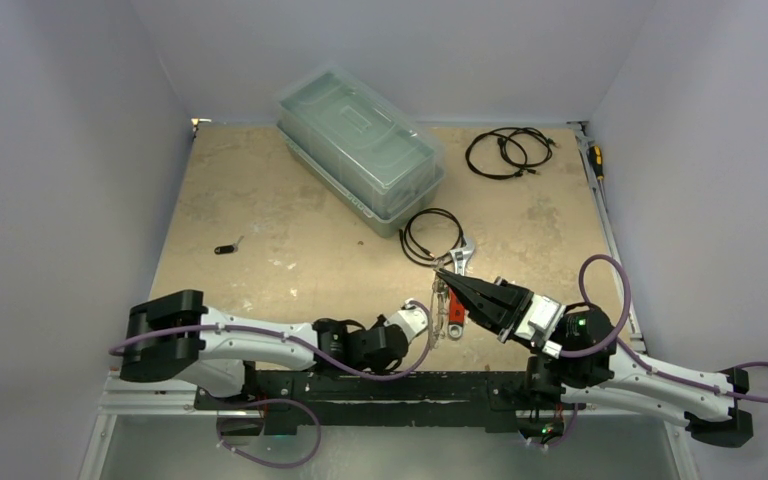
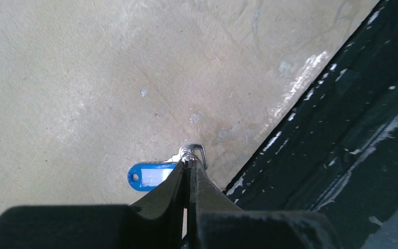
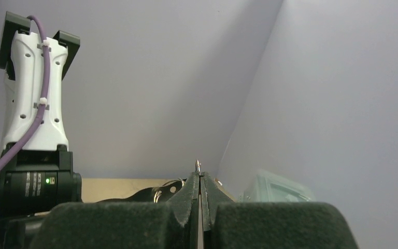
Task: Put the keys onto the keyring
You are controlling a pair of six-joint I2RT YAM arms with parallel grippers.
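Key with blue tag [image 2: 150, 176]: tabletop's [image 1: 260, 200] 6 o'clock edge
left gripper [image 2: 189, 165]: jaws closed on that key's metal ring
keyring [image 1: 437, 305]: 6 o'clock, between both grippers
right gripper [image 3: 200, 179]: jaws pinching thin metal, seemingly the keyring
wrench [image 1: 456, 312]: just beside keyring
key with black tag [image 1: 225, 249]: 9 o'clock
lidded bin [image 1: 360, 150]: 12 o'clock

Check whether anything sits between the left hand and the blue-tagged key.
Nothing visible does. The left hand is shut on a metal loop right beside the blue-tagged key, on bare tabletop.
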